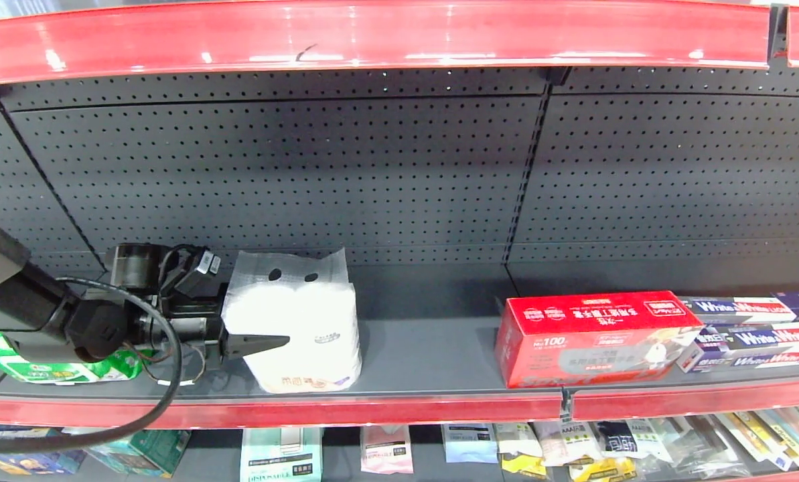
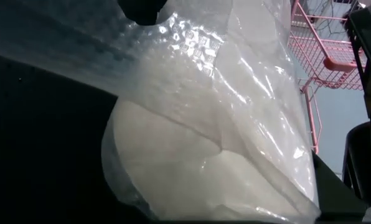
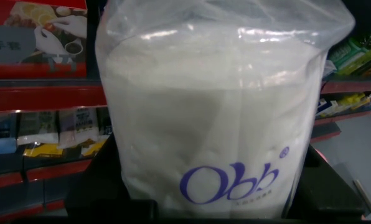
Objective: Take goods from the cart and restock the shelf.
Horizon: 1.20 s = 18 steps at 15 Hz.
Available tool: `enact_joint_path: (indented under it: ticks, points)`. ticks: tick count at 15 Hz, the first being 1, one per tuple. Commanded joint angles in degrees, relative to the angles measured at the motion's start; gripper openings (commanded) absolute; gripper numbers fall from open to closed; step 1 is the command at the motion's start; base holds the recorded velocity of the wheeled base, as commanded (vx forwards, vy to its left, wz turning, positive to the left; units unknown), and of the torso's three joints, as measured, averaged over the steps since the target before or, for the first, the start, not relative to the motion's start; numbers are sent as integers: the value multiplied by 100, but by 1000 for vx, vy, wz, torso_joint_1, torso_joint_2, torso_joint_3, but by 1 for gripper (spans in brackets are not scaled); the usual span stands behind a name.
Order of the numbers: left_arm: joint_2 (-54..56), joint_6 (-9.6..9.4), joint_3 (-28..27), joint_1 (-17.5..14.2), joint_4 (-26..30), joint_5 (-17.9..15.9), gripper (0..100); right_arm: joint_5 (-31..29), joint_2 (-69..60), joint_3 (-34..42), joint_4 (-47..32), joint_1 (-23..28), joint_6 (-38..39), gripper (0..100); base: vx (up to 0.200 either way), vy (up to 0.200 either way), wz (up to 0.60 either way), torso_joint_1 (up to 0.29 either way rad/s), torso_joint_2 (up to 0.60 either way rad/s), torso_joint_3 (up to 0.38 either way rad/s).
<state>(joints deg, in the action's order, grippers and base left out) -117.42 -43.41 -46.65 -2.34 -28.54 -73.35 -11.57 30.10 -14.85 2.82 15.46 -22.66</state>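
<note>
The shelf (image 1: 426,335) spans the head view, a dark deck with a perforated back panel (image 1: 372,167) and a red front rail (image 1: 272,410) along its near edge. In the left wrist view a pink wire cart (image 2: 322,43) stands off in the room behind. On the deck, right of centre, a long red box (image 1: 593,338) lies at the front edge, with a stack of toothpaste boxes (image 1: 747,335) just beside it on the right. Left of centre stands the pack of white rolls (image 1: 305,314), upright in clear plastic wrap, its base on the deck close to the rail and well apart from the red box. The left gripper (image 1: 258,328) comes in from the left and is clenched on this pack: its near finger lies across the front of the wrap, the other is hidden behind it. The left wrist view shows that wrap pressed close against the camera. A second pack (image 3: 216,124) of white rolls, with blue lettering low on the wrap, sits between the dark fingers of the right gripper (image 3: 210,205) – grasped and held upright in front of the shelving. A green packet (image 1: 51,368) lies on the deck at the far left, behind the left arm. On the level below, small flat packets (image 1: 386,448) stand in a row.
</note>
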Motion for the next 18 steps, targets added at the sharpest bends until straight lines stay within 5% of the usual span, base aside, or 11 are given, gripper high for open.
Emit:
enact_joint_path:
  ticks: [1,4,18]
  points:
    - [9,-36,95,-38,-3,-4,0,-3,22,-9,0,1,-1,0,0,0,0,0,0,0]
    - [0,-238,165,-100,33,-13,0,-3,22,-9,0,1,-10,0,0,0,0,0,0,0]
    - [0,-308,244,-135,6,-48,0,-3,31,-9,0,1,-19,0,0,0,0,0,0,0]
